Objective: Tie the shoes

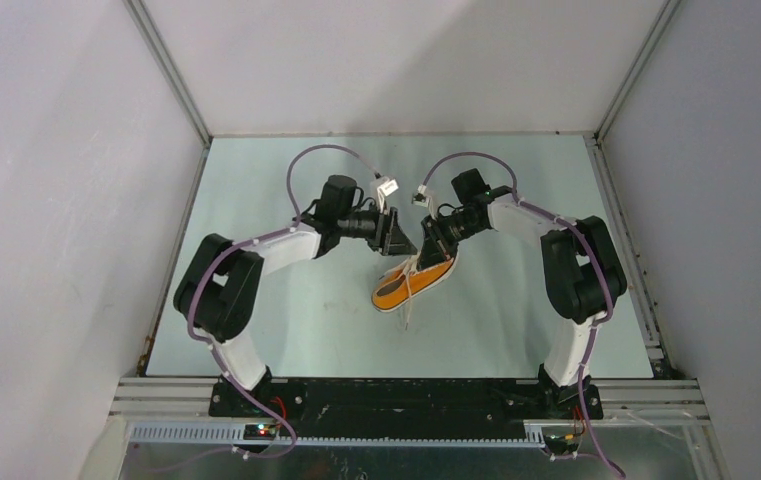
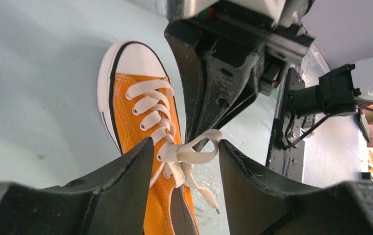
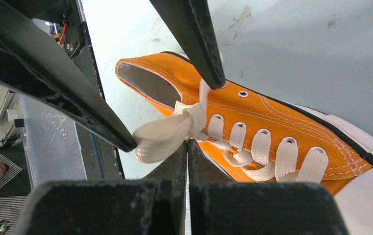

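One orange sneaker (image 2: pixel 125 112), white-toed, loosely knotted. Your left pincer (image 2: pixel 185 147) gapes; your right pincer (image 3: pixel 187 147) clamps its laces (image 2: pixel 147 105).

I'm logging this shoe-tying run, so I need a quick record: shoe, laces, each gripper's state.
shoe: orange sneaker, lying between the grippers
laces: white laces, knotted at the top eyelets, one loop pulled out
left gripper: open, straddling the loop
right gripper: shut on laces, apparently at the loop's base
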Controlling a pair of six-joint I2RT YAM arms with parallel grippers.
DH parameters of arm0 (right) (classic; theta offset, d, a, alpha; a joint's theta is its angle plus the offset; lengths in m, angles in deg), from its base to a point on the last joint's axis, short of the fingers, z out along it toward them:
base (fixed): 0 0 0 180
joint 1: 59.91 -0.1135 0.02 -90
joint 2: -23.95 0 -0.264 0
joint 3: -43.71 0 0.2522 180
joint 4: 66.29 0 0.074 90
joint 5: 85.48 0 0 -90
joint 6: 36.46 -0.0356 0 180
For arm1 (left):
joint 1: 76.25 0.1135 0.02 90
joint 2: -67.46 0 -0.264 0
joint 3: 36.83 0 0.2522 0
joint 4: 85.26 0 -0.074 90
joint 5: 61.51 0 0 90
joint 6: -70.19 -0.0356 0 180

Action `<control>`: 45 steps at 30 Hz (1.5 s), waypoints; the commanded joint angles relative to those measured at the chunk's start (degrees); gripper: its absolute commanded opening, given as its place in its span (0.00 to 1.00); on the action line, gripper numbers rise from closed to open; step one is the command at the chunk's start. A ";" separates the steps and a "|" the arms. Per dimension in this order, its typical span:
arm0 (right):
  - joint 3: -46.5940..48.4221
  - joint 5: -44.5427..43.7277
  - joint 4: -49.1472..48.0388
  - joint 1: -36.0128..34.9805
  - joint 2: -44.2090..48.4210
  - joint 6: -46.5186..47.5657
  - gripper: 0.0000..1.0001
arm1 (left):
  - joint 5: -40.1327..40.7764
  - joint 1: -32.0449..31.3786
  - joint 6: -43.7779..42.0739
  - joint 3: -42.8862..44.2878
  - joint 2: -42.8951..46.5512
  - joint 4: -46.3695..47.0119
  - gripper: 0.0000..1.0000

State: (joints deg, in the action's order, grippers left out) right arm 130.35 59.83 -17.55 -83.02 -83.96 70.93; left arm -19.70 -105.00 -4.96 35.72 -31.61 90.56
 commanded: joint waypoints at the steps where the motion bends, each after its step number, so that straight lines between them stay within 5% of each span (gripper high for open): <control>1: 2.07 1.22 -1.23 0.00 -0.95 -0.76 0.00 | -4.38 -0.79 -1.98 1.81 -1.41 0.14 0.59; 15: 2.08 1.37 -2.37 -0.28 -1.50 -2.26 0.00 | -5.53 -1.89 -5.62 4.86 -3.09 -3.45 0.57; 18: 2.09 1.30 -2.25 -0.33 -1.42 -2.20 0.00 | -2.18 -1.96 -7.52 6.06 -4.00 -6.55 0.45; 23: 2.03 1.01 -1.02 -0.23 -1.05 -1.45 0.00 | -1.55 -1.89 -10.07 7.35 -4.57 -10.14 0.05; 25: 2.00 0.87 0.05 -0.18 -0.80 -0.90 0.00 | 0.12 -1.61 -11.31 6.76 -4.12 -12.05 0.01; 45: -7.71 -6.90 12.03 1.53 8.38 4.58 0.00 | 19.99 5.56 -19.96 1.56 -1.54 -18.89 0.00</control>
State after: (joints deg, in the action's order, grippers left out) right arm 123.90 55.87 -12.48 -82.74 -78.08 73.25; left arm -6.74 -100.52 -20.57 37.77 -35.72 73.10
